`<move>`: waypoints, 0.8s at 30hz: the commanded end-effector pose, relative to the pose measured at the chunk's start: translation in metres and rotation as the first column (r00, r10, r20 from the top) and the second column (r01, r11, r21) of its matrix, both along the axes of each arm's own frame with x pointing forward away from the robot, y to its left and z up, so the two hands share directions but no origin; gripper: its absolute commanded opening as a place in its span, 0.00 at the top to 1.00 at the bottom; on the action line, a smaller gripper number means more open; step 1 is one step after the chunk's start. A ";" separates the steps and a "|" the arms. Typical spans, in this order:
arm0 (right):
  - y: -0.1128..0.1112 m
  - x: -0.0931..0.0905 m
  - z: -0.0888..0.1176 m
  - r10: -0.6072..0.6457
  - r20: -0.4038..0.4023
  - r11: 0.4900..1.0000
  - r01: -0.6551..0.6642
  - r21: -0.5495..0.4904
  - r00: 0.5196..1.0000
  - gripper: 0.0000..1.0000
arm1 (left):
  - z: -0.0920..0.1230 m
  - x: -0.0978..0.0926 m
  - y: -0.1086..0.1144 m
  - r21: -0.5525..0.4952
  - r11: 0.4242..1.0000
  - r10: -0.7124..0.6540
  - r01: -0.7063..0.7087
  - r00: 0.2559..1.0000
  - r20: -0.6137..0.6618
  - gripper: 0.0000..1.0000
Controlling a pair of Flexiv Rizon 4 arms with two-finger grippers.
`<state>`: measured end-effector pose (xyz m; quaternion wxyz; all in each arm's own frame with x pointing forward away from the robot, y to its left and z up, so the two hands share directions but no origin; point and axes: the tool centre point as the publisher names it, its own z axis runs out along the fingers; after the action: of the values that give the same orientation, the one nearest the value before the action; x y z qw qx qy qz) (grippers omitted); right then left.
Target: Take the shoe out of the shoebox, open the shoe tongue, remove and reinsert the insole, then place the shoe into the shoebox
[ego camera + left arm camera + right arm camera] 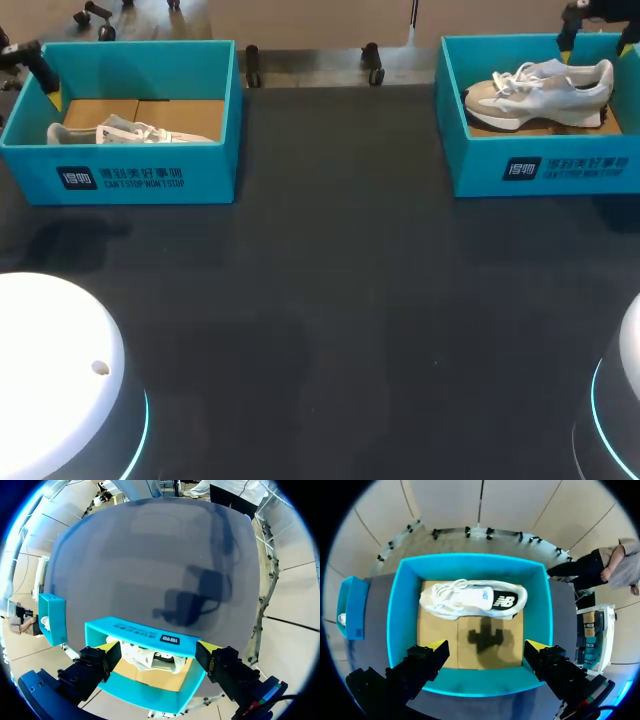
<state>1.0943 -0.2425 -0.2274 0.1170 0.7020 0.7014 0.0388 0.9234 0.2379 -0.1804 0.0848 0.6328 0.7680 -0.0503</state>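
Two teal shoeboxes stand at the table's back. The left shoebox (130, 120) holds a pale shoe (125, 132) lying low behind its front wall. My left gripper (45, 85) hangs over that box's far left corner. In the left wrist view this gripper (159, 650) is open above the box (145, 692), with the shoe (150, 657) below and between its fingers, untouched. The right shoebox (540, 150) holds a white and beige sneaker (540, 90) on its sole. My right gripper (487, 645) is open high above this box (400, 605), and the sneaker (472, 600) lies ahead of its fingertips.
The dark table (330, 300) stretches wide between and in front of the boxes. The white round bases of my arms sit at the near left (50, 380) and near right (625, 400) corners. Each wrist view also shows the other shoebox (350, 607) off to the side.
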 end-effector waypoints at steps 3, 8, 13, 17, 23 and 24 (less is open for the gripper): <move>-0.016 0.025 -0.011 -0.030 -0.048 0.999 0.029 -0.015 0.998 0.00 | 0.000 -0.002 0.000 0.003 1.000 0.000 0.000 1.000 0.005 0.00; -0.026 0.035 -0.020 -0.057 -0.065 0.998 0.056 -0.031 0.996 0.16 | 0.000 -0.002 0.000 0.003 1.000 0.000 0.000 1.000 0.005 0.00; -0.037 0.044 -0.031 -0.069 -0.085 0.996 0.065 -0.054 0.994 0.57 | 0.000 -0.002 0.000 0.003 1.000 0.000 0.000 1.000 0.005 0.00; -0.047 0.050 -0.037 -0.082 -0.104 0.994 0.074 -0.076 0.991 0.58 | 0.000 -0.002 0.000 0.003 1.000 0.000 0.000 1.000 0.005 0.00; -0.057 0.060 -0.054 -0.087 -0.139 0.993 0.075 -0.091 0.986 0.58 | 0.000 -0.002 0.000 0.003 1.000 0.000 0.000 1.000 0.005 0.00; -0.058 0.061 -0.056 -0.091 -0.145 0.992 0.077 -0.101 0.985 0.58 | 0.000 -0.002 0.000 0.003 1.000 0.000 0.000 1.000 0.005 0.00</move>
<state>1.1417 -0.2993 -0.2745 0.1182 0.7229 0.6801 -0.0301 0.9234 0.2378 -0.1804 0.0848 0.6329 0.7680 -0.0502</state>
